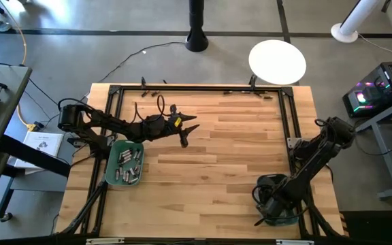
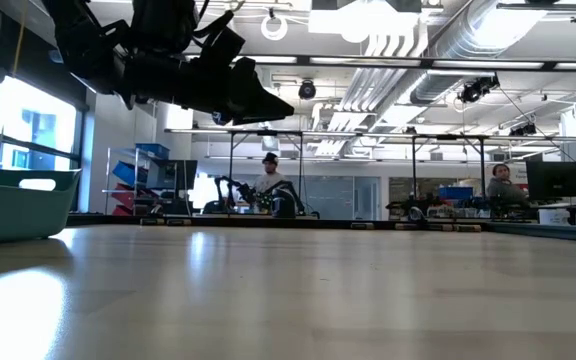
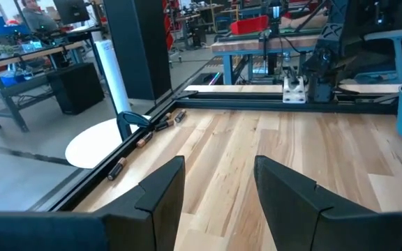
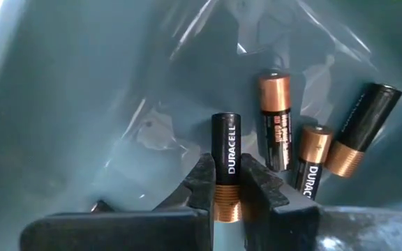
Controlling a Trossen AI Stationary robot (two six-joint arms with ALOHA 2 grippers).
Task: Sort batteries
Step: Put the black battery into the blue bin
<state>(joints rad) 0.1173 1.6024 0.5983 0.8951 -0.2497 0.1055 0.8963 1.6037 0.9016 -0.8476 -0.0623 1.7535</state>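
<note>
My right gripper [image 4: 227, 174] reaches down into the teal bin [image 1: 282, 216] at the table's near right, shut on a black-and-copper battery [image 4: 226, 150]. Three more such batteries [image 4: 306, 139] lie on that bin's floor. My left gripper [image 1: 186, 135] hangs open above the middle of the table, nothing between its fingers [image 3: 218, 167]; the low view shows it well above the tabletop [image 2: 253, 95]. A second teal bin [image 1: 124, 163] at the near left holds several silvery batteries. Loose batteries [image 3: 145, 136] lie along the table's far edge. My right gripper pinches the battery's copper end [image 4: 227, 199] between its two fingers, coming from above and pointing down. The battery lies along the fingers, its black end sticking out past their tips toward the bin's floor. Whether that end touches the floor cannot be told.
A black metal frame [image 1: 288, 129] runs around the tabletop, with loose batteries [image 1: 145, 88] beside its far rail. A white round disc [image 1: 278, 61] sits beyond the far right corner. The wide wooden middle [image 1: 223, 156] lies between the two bins. People sit in the room behind.
</note>
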